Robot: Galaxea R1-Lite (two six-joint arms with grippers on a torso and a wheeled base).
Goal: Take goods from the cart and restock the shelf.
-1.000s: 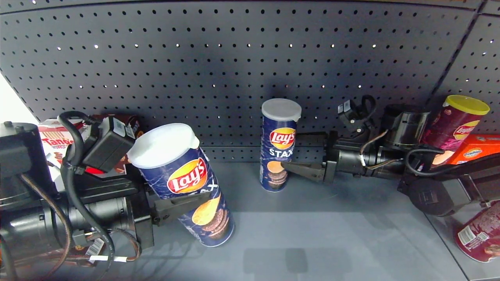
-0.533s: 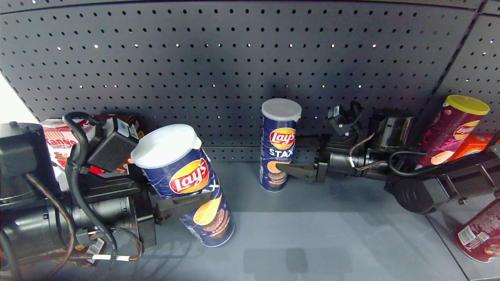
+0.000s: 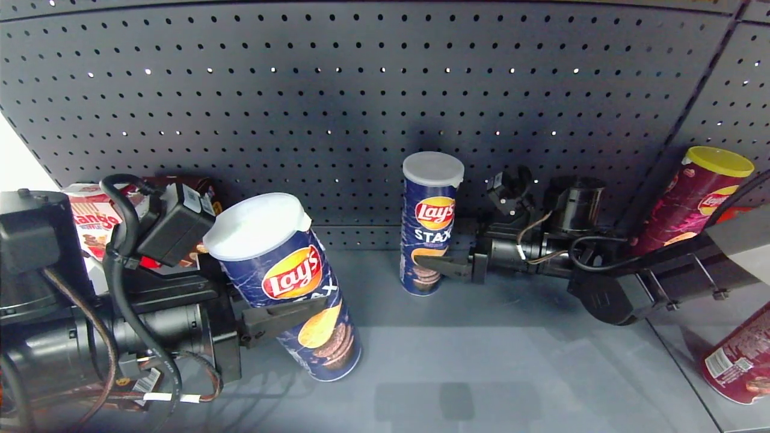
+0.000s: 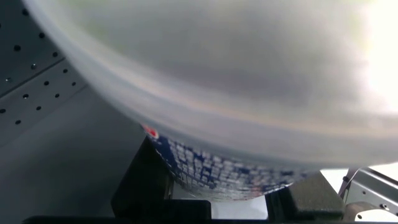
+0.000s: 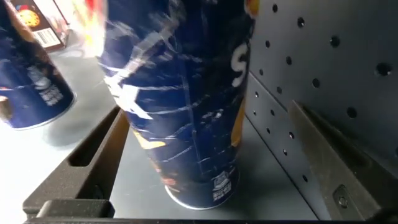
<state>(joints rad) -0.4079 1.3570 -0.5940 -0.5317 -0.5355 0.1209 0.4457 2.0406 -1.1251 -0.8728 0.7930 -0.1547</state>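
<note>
Right end effector (image 3: pixel 436 242) nearer upright can (image 3: pixel 429 221)

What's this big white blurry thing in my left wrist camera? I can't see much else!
Observer: That's the lid of a tilted blue can; the left gripper fingers clamp its middle.
Operator: Are there more cans?
Observer: Yes, an upright blue can stands on the shelf by the pegboard.
Operator: Is anything holding it?
Observer: No. The right gripper has open fingers either side of it, with a gap on the pegboard side.
</note>
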